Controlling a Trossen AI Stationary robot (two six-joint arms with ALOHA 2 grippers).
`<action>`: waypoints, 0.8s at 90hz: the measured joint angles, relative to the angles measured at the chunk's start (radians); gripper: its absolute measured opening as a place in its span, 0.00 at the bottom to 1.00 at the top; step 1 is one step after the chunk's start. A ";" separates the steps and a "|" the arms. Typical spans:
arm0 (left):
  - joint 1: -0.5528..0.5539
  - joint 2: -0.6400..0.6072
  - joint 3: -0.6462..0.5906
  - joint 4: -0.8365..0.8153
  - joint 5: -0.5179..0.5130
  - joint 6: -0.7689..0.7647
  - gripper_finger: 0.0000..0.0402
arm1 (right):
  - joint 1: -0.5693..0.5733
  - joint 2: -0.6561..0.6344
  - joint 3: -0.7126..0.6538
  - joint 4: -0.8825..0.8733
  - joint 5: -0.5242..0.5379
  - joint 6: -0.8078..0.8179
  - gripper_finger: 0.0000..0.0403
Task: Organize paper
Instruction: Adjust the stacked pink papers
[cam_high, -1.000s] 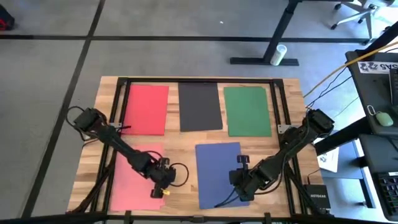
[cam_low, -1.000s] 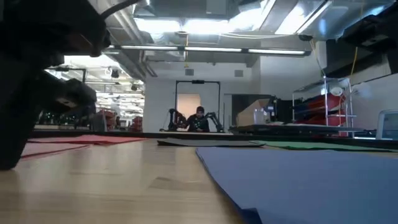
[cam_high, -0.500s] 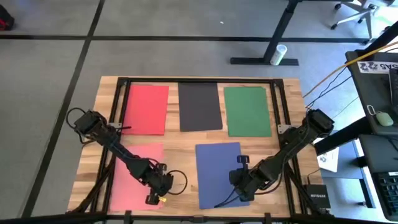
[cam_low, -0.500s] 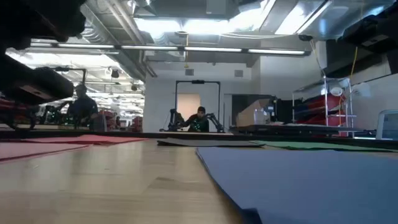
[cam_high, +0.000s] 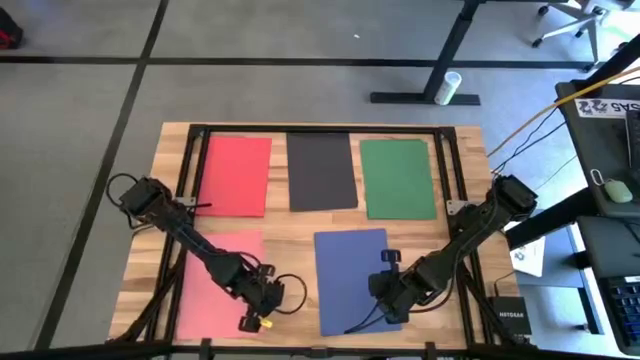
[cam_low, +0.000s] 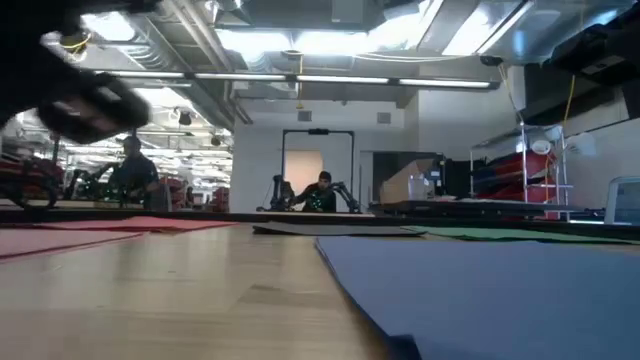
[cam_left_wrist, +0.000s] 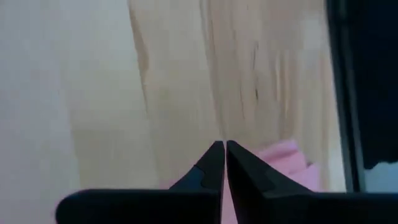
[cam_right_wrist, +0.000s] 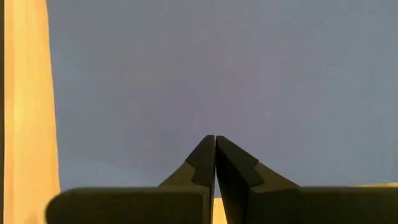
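Five sheets flat on the wooden table (cam_high: 290, 225): red sheet (cam_high: 236, 175), black sheet (cam_high: 322, 171), green sheet (cam_high: 398, 178) at the far edge; pink sheet (cam_high: 212, 285), blue sheet (cam_high: 350, 275) nearer. Left gripper (cam_left_wrist: 224, 149) pressed together, holding nothing. Right gripper (cam_right_wrist: 215, 142) closed over blue. Only in the low view: a seated person (cam_low: 320, 192) beyond.

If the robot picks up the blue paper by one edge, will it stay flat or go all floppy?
Probably floppy. The blue paper looks very thin, lying flat on the table with hardly any edge showing in the low view, so it would likely droop. It is probably light too, and may slide on the smooth wood if pushed. The right hand is shut over it.
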 joint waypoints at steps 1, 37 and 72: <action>0.001 0.000 0.000 0.000 0.000 0.003 0.00 | 0.000 0.000 0.000 0.000 0.000 0.000 0.00; -0.018 0.099 0.002 0.031 0.097 -0.018 0.00 | 0.000 0.000 0.000 0.000 -0.001 0.000 0.00; -0.054 0.093 0.001 0.017 0.102 -0.082 0.00 | 0.000 0.000 0.000 0.000 -0.003 0.000 0.00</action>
